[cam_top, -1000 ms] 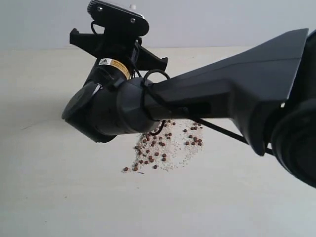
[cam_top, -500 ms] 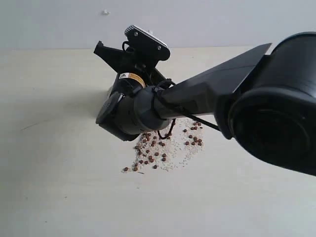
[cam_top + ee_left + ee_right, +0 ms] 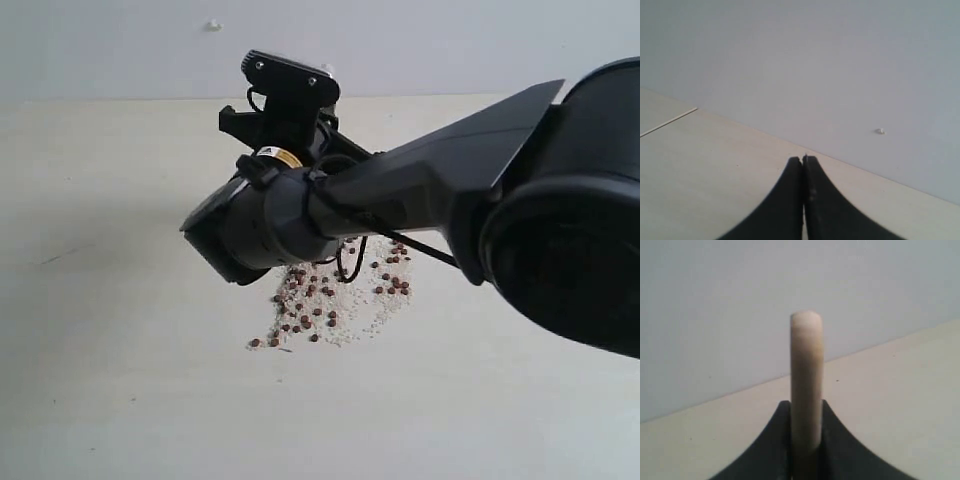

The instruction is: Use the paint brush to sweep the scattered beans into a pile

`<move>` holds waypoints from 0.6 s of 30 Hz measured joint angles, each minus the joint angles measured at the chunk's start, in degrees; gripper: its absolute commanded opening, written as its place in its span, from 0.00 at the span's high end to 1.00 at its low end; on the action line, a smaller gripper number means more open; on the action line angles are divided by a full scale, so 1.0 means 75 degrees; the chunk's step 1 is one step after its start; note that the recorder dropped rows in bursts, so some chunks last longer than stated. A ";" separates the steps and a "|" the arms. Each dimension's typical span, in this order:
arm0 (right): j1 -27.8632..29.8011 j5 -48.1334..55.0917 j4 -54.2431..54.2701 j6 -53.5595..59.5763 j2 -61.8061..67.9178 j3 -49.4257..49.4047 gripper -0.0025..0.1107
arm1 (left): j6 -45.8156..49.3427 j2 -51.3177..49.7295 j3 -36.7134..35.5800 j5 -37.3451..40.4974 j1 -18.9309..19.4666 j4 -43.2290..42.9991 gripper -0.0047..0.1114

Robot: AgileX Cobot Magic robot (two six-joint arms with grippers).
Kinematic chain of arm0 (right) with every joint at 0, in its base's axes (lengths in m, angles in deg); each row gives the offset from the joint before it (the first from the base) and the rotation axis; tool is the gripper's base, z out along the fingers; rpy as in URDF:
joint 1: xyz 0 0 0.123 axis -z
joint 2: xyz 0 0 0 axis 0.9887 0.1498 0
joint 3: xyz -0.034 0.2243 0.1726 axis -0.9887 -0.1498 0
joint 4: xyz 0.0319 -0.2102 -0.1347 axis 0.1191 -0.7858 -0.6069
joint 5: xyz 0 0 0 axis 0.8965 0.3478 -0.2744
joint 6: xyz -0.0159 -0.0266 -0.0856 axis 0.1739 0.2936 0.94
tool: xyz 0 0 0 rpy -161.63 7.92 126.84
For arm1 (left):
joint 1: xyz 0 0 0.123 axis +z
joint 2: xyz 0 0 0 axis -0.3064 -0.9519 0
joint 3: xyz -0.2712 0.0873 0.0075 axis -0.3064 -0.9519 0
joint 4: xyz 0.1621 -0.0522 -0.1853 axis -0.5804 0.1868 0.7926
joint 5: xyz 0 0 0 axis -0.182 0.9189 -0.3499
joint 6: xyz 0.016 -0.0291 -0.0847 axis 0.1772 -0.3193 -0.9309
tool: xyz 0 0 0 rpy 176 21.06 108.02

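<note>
The beans, small reddish-brown ones mixed with pale grit, lie spread in a loose patch on the pale table. My right arm reaches across above them and hides the patch's upper part. In the right wrist view my right gripper is shut on the paint brush. Only its cream wooden handle shows, sticking out past the fingertips. Ferrule and bristles are out of view. My left gripper is shut with nothing in it, out over bare table near the wall.
A grey wall backs the table, with a small white speck on it. The right arm's big dark links fill the right side of the exterior view.
My right arm's wrist swung to the right and farther back, then turned slightly back to the left. The bean patch looks the same.
</note>
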 measured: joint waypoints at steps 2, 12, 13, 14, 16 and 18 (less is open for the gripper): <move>0.0000 -0.0013 0.0273 0.0728 -0.0130 0.0000 0.98 | 0.0000 0.0000 0.0000 0.0000 0.0000 0.0000 0.96; 0.0000 -0.0001 0.0830 0.1455 -0.0544 0.0000 0.98 | 0.0000 0.0000 0.0000 0.0000 0.0000 0.0000 0.96; 0.0000 0.0003 0.0809 0.1455 -0.0641 0.0000 0.98 | 0.0000 0.0000 0.0000 0.0000 0.0000 0.0000 0.96; 0.0000 0.0003 0.0787 0.1455 -0.0700 0.0000 0.98 | 0.0000 0.0000 0.0000 0.0000 0.0000 0.0000 0.96; 0.0000 0.0003 0.0702 0.1455 -0.0848 0.0000 0.98 | 0.0000 0.0000 0.0000 0.0000 0.0000 0.0000 0.96; 0.0000 0.0003 0.0670 0.1455 -0.0978 0.0000 0.98 | 0.0000 0.0000 0.0000 0.0000 0.0000 0.0000 0.96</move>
